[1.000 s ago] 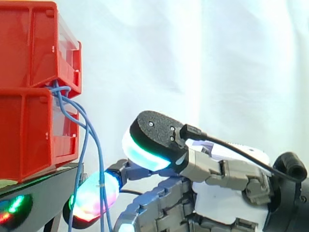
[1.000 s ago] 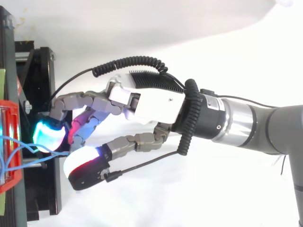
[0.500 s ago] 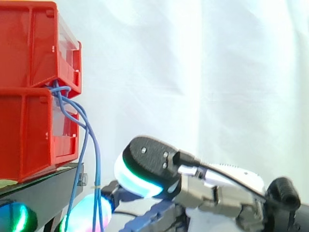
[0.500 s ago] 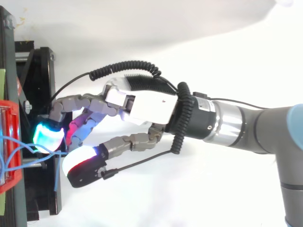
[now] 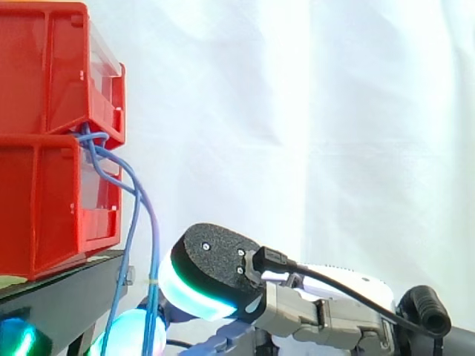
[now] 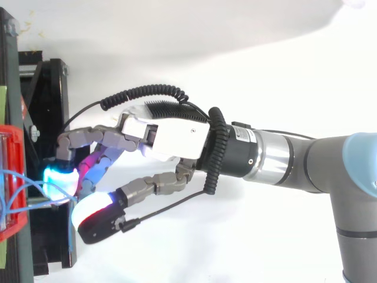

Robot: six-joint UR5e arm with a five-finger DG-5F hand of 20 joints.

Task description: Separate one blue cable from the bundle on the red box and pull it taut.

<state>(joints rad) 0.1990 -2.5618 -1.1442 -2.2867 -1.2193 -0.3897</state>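
Several thin blue cables come out between the two stacked red bins and hang down past the front of the black stand. My hand reaches in from the right, low beside the stand. Its fingers are loosely bent, and a cyan-glowing fingertip is at the cables where they hang well below the red bins. The thumb, with its white and red pad, stands apart from the fingers. In the side view one strand runs down in front of a glowing fingertip, left of the thumb.
The black stand carries the bins at the left. A white curtain hangs behind the work. The arm crosses the white surface from the right.
The hand has sunk lower in the side view and moved left, closer to the stand and the cables. The hanging strands have shifted slightly.
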